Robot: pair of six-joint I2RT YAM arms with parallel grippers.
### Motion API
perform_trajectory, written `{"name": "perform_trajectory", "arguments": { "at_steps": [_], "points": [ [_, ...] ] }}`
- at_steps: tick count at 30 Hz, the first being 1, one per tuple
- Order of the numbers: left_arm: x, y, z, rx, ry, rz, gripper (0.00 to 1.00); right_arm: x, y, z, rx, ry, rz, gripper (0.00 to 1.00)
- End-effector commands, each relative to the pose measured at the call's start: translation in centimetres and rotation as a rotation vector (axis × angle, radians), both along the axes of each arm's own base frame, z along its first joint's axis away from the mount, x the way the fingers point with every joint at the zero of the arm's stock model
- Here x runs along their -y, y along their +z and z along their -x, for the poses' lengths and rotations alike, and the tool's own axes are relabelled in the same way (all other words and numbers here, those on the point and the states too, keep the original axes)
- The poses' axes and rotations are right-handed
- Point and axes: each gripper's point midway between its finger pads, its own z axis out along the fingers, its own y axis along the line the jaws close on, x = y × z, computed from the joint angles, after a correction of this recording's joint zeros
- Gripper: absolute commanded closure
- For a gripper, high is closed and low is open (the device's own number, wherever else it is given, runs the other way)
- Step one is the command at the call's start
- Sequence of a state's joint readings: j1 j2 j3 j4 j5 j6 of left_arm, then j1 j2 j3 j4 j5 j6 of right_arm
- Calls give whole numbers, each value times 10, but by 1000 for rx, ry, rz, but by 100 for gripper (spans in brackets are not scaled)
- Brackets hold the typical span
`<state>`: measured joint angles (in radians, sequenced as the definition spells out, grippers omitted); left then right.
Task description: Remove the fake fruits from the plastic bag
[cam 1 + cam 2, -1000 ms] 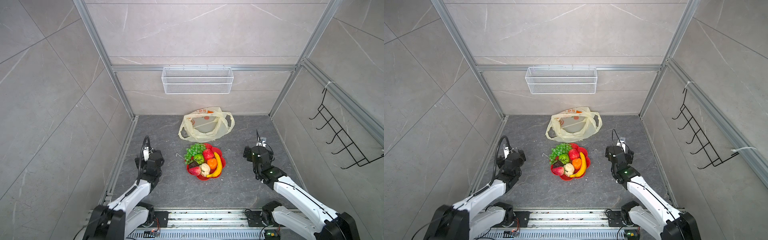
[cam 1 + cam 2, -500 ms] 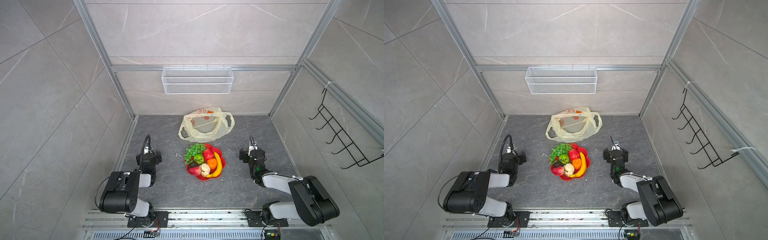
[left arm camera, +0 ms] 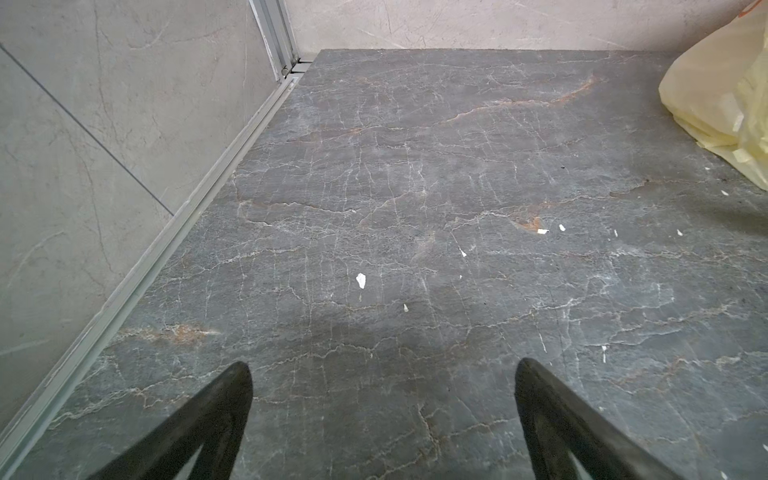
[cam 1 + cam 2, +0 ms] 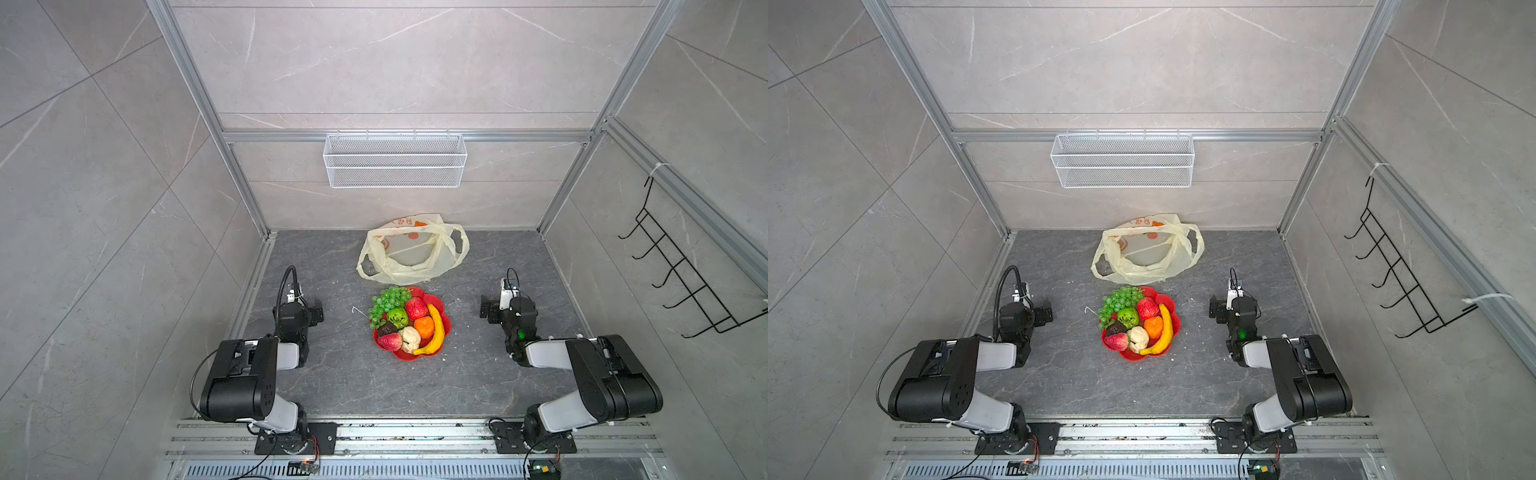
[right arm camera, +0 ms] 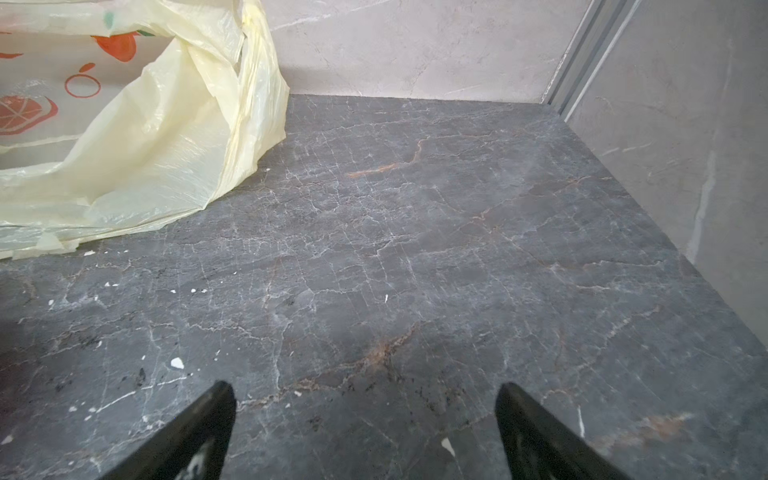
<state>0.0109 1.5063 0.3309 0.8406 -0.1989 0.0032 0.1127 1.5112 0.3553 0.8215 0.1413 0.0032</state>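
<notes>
Plainly, the fruits (image 4: 409,324) sat heaped on the plate (image 4: 447,322), just beside the slack bag (image 4: 415,266); the left gripper (image 3: 383,363) and right gripper (image 5: 365,386) stood spread wide, empty, either side of the plate.

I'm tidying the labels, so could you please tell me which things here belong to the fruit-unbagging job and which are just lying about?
Job: plastic bag; fake fruits, already out, piled on the red plate.
Lying about: wire basket; black hook rack.
</notes>
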Motion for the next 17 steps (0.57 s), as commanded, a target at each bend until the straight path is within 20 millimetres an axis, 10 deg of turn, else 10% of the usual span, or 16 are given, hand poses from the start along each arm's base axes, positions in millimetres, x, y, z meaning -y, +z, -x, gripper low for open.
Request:
{"name": "perform_trajectory", "arguments": {
  "at_steps": [1,17],
  "points": [
    [1,16,-9,57,-3,24,0,-3,12,-6,45,16,-8,0],
    [1,15,-9,55,-3,23,0,-3,12,-6,44,15,-10,1]
  ]
}}
